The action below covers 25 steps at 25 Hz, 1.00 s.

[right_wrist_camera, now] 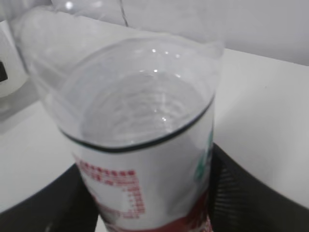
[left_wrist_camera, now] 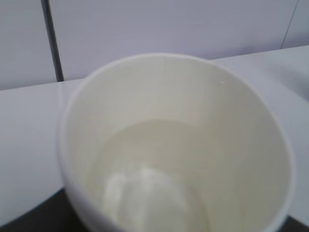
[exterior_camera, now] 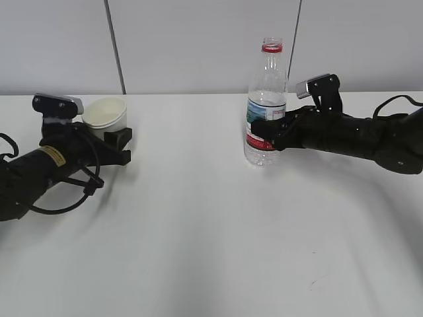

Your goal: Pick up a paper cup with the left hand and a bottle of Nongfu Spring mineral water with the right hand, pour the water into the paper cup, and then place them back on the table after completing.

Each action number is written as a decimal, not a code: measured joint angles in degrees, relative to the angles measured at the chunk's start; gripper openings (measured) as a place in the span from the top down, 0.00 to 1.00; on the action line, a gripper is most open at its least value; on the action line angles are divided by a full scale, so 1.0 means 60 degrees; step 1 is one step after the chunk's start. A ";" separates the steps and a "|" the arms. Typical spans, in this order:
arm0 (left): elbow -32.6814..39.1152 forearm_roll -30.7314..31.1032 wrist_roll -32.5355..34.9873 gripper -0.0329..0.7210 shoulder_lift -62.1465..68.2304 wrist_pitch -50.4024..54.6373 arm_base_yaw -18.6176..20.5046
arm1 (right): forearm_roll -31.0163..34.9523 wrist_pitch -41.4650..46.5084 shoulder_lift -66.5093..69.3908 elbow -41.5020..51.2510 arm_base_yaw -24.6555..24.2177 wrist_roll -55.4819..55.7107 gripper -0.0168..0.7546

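Left claw (exterior_camera: 119, 146): black two-finger, half-spread around white paper cup (exterior_camera: 106, 115), fingers either side of its lower wall; cup held tilted just above white table (exterior_camera: 211, 231). Left wrist view filled by cup mouth; something pale in the bottom, liquid or glare, can't tell.

Right claw (exterior_camera: 266, 134): black, half-spread, closed on clear plastic water bottle with red-and-white label (exterior_camera: 266, 105), gripping at label band. Bottle upright, uncapped with red neck ring, base apparently touching table. Right wrist view: waterline just above label, dark fingers (right_wrist_camera: 241, 193) flanking bottle.

Looks like cup lift just begun, bottle next; or set-down after pouring. Can't tell from here.

If lifting:
- Check cup grip before rising further. Thin paper wall, squeeze more and it ovalises; less and it slips.
- Raise cup straight up, keep mouth level.
- Bottle held low with open neck well above claw, so top-heavy. Lift slowly, no jerk.
- Claws well apart; bring bottle neck over cup mouth before tilting.
- Tilt slowly; open neck pours fast.
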 joint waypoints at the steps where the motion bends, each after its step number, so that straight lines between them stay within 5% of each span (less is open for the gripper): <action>1: -0.0060 0.0000 0.0000 0.42 0.0103 -0.0053 0.0000 | 0.0000 -0.0019 0.0000 0.0000 0.0000 0.0000 0.41; 25: -0.0706 -0.0098 0.0000 0.42 0.1200 -0.0395 0.0000 | 0.0000 -0.0279 0.0067 0.0000 0.0000 -0.0037 0.41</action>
